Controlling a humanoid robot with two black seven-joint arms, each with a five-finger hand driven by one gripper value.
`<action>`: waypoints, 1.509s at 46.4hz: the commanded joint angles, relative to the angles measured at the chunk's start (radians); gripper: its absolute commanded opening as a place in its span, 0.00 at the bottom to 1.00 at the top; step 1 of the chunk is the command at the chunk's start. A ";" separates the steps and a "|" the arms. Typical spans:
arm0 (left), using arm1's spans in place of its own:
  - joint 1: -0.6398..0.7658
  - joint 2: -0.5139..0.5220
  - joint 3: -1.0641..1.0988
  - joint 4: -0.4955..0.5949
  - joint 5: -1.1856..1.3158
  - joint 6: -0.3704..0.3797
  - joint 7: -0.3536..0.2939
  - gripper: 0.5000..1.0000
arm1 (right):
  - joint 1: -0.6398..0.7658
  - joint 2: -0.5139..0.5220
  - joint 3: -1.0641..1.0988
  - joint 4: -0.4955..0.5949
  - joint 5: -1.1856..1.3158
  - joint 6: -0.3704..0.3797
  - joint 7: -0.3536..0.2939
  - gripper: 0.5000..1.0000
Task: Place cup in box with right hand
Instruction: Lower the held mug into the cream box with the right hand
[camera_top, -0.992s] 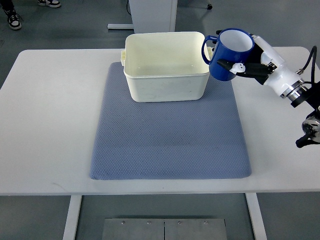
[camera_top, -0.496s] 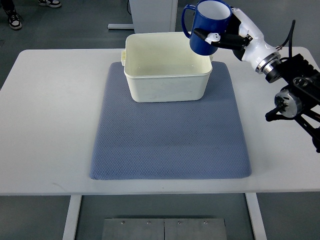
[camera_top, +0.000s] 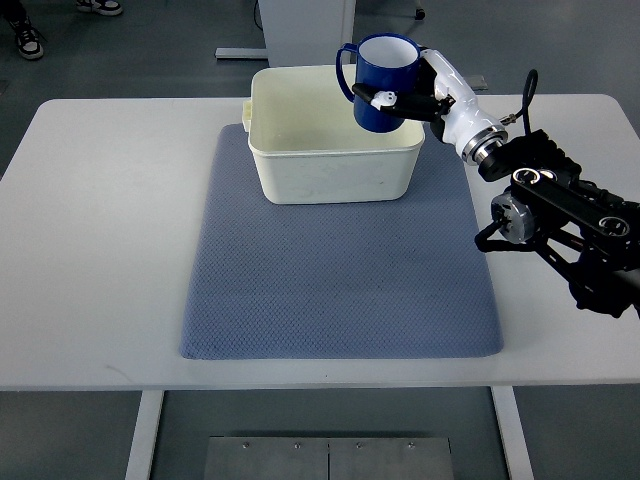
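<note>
One blue cup (camera_top: 383, 82) is in view. There is one cream box (camera_top: 330, 150), one grey-blue mat (camera_top: 340, 270) and one white desk (camera_top: 100, 250). One robot hand (camera_top: 425, 92) shows, on the single arm (camera_top: 560, 205) that enters from the right edge. On the floor beyond the desk there are two shoes: one (camera_top: 24, 38) at the upper left corner and one (camera_top: 98, 6) cut by the top edge. One white cabinet base (camera_top: 300, 28) stands behind the desk.
</note>
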 joint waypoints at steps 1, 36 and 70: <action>0.000 0.000 0.000 0.000 0.000 0.000 0.000 1.00 | 0.006 0.023 0.000 -0.022 0.000 -0.011 0.000 0.00; 0.000 0.000 -0.002 0.000 0.000 0.000 0.000 1.00 | 0.044 0.178 0.002 -0.245 0.002 -0.030 0.006 0.00; 0.000 0.000 0.000 0.000 0.000 0.000 0.000 1.00 | 0.035 0.183 0.000 -0.251 0.003 -0.030 0.014 0.49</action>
